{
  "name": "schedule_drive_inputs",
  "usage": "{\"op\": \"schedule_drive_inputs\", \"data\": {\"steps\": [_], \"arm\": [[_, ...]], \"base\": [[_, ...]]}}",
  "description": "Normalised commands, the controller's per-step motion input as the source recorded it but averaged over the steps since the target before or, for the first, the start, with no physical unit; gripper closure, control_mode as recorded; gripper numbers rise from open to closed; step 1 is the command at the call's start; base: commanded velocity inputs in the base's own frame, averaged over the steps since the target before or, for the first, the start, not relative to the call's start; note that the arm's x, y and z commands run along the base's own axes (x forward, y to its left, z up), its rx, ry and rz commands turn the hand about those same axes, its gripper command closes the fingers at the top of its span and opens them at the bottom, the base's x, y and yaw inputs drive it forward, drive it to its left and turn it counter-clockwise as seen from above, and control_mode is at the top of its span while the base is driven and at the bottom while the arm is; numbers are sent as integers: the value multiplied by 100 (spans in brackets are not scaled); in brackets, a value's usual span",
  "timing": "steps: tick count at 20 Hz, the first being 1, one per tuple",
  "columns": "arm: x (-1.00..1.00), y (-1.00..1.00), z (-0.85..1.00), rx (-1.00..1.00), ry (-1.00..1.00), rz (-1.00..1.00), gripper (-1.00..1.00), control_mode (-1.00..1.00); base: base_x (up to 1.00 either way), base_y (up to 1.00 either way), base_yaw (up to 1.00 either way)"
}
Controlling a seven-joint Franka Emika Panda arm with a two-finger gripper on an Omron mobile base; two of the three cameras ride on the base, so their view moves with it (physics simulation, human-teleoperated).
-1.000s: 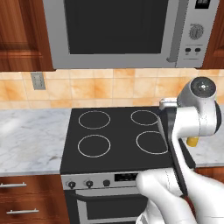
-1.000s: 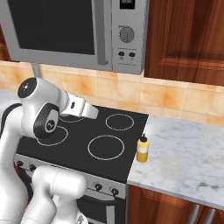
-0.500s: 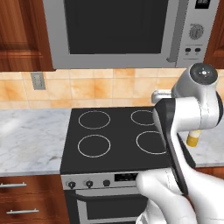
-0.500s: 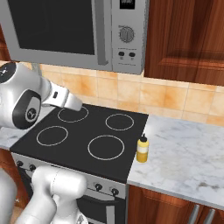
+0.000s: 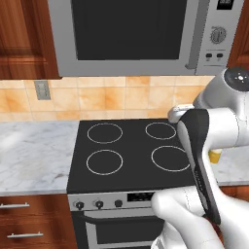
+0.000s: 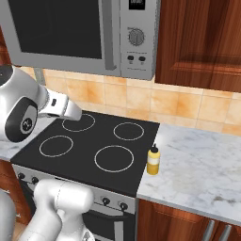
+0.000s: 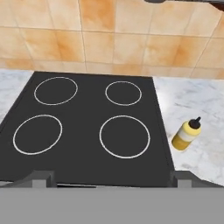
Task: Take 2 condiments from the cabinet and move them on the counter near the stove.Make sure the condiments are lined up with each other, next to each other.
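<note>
Tool [image 7: 112,178] spread wide and holding nothing, I see the yellow bottle [image 6: 153,161] upright on the tabletop [image 6: 197,169], just beside the stove [image 6: 89,146] (right edge).

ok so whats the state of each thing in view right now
yellow squeeze bottle: upright on the counter, just right of the stove, nozzle on
gripper: open, empty
stove: bare, no ring glowing
microwave: door closed
wall cabinet: door closed
</note>
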Motion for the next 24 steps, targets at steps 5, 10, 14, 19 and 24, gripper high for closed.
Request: {"op": "schedule_drive_inputs", "data": {"steps": [5,10,14,19,24], "arm": [[-26,12,-3,0,0,12,-100,-100],[-3,4,-10,0,-1,8,-100,-100],[3,0,0,0,1,0,-100,-100],[-4,0,0,0,0,0,-100,100],[0,0,0,0,0,0,-100,100]], "base": [[0,0,0],[0,0,0],[0,0,0],[-23,0,0],[-68,6,0]]}}
